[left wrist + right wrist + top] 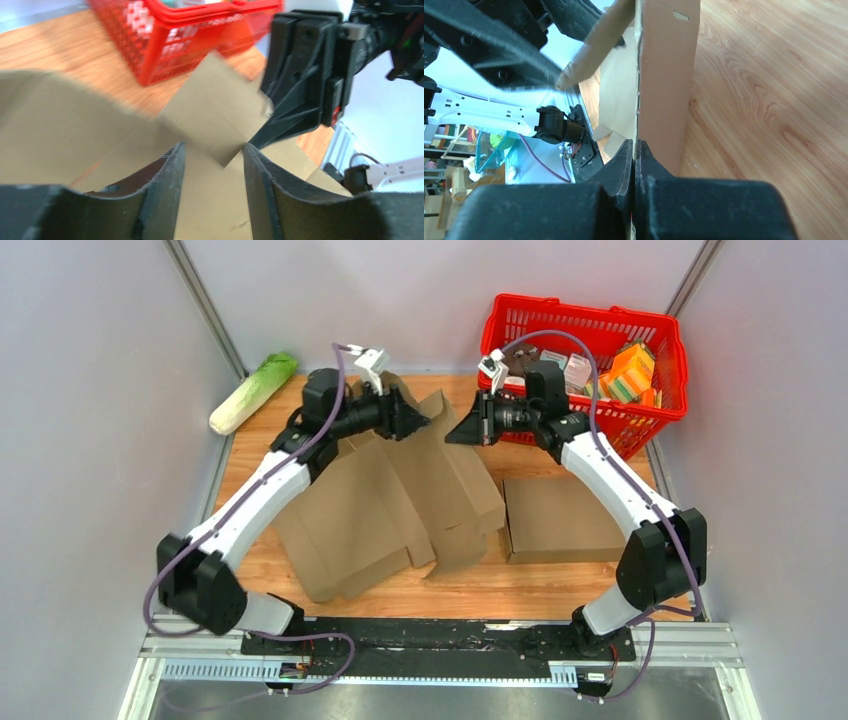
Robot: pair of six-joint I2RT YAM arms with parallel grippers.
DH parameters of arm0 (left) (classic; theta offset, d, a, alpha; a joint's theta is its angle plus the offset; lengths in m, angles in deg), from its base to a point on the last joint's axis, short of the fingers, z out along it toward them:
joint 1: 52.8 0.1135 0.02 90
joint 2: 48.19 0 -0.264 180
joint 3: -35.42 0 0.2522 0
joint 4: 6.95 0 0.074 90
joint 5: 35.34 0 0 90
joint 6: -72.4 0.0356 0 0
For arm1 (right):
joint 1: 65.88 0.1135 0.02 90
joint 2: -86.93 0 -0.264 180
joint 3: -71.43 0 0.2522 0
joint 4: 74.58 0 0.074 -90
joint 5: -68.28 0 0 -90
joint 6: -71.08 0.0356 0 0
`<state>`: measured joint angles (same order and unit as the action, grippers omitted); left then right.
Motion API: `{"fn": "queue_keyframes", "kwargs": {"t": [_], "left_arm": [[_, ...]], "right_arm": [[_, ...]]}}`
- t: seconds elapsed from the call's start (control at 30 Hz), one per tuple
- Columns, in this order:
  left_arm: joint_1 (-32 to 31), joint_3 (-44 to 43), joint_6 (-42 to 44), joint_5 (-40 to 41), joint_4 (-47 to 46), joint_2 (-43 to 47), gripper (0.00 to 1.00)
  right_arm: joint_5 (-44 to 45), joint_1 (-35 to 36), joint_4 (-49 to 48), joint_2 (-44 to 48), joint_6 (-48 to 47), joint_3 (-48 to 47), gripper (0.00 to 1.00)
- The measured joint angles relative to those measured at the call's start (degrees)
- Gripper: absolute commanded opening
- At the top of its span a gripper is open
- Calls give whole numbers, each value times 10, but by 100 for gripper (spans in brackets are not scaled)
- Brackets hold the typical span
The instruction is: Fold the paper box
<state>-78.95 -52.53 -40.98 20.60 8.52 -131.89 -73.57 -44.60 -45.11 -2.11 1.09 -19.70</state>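
– At bottom centre of the right wrist view, the right gripper [635, 150] is pinched fully shut on the edge of an upright panel of the paper box [666, 75]. And the other one?
– The left gripper [214, 150] has its jaws parted. A flap [215, 107] pokes up between them, but nothing is clamped (that view is a bit blurred, mind).
– Then I'd have the right one steady the panel while the left presses that flap over along its crease. A sideways tug could buckle the wall.
– Where does the box lie?
– Middle of the top view, with its far end held up well above the table [450, 585]. Its long axis runs from lower left toward upper centre, and the raised end points into the gap between the grippers. A red basket [590, 350] sits upper right, and a second cardboard sheet [560, 515] lies just beside the box on its right.
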Motion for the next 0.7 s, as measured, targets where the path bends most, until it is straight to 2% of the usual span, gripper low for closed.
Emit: {"fn": "queue_keyframes", "kwargs": {"t": [0.07, 0.1, 0.2, 0.23, 0.4, 0.57, 0.7], "left_arm": [[19, 40, 11, 35, 23, 61, 38], [29, 61, 13, 54, 35, 95, 28], [58, 106, 18, 138, 79, 193, 12], [66, 110, 19, 172, 94, 211, 10], [79, 110, 16, 282, 125, 193, 0], [80, 110, 16, 384, 162, 114, 0], [82, 98, 21, 433, 182, 89, 0]], "right_arm": [[-6, -1, 13, 0, -21, -13, 0], [-11, -2, 19, 0, -30, -20, 0], [-24, -6, 38, 0, -56, -39, 0], [-29, -8, 42, 0, -62, -43, 0], [-51, -17, 59, -11, -80, -79, 0], [-61, -24, 63, -26, -85, -97, 0], [-64, -26, 68, -28, -86, -97, 0]]}}
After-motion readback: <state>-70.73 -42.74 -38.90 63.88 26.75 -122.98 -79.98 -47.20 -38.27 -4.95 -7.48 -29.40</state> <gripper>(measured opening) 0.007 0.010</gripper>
